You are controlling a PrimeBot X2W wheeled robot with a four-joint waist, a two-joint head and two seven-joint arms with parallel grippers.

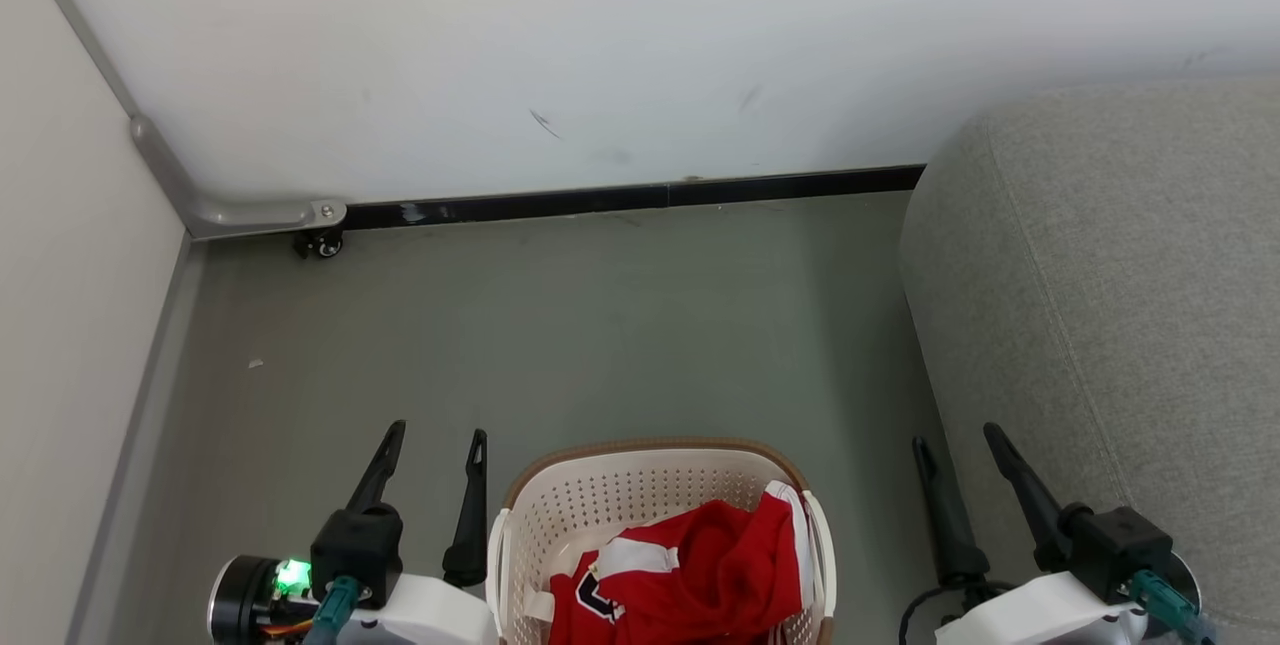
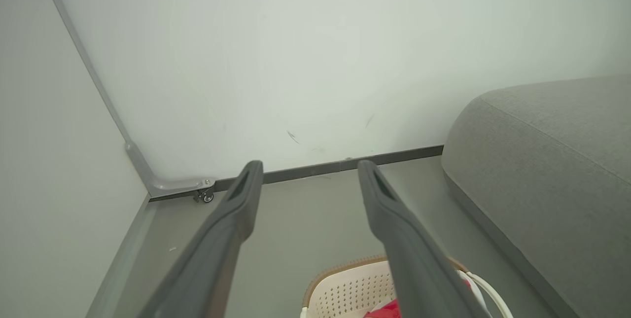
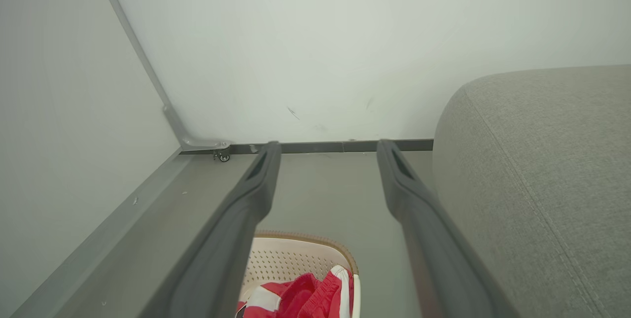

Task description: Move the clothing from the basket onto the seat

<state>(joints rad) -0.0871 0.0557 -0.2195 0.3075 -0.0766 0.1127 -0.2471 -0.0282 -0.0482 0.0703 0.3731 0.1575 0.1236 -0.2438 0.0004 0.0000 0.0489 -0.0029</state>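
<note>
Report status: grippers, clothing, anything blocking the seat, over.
Left gripper and right gripper open, empty, either side of the basket. Clothing heaped in basket, untouched. Seat to the right; no obstruction seen between.

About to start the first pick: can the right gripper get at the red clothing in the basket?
Probably yes: the right gripper stands open beside the basket, the clothing lies uncovered inside, nothing between them.

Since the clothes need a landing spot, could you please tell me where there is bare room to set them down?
The sofa, right of the basket, shows bare fabric. The floor between basket and skirting board is free too. Crowded: the basket, piled with red clothing, with the left gripper and right gripper open close beside it.
</note>
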